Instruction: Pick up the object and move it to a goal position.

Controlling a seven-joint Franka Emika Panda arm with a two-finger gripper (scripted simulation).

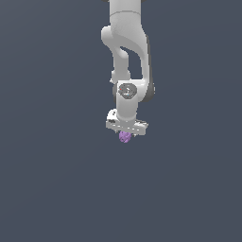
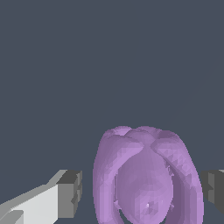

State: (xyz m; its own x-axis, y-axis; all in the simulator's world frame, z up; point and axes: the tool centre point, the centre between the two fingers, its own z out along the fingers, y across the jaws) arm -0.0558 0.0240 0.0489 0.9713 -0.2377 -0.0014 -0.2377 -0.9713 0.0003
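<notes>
White robot gripper (image 1: 125, 135) w/ grey pads (image 2: 71, 193) is open around small light-purple bumpy, lobed lump (image 2: 148, 177), pads either side, over plain dark-grey surface (image 1: 56, 189).

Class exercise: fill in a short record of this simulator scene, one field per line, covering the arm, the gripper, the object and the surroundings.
arm: one white robot arm reaching down from the top of the exterior view
gripper: gripper pointing down, fingers on either side of the object
object: light-purple lump, bumpy, between the fingers
contact: the fingers do not press on it
surroundings: plain dark grey-blue background
</notes>
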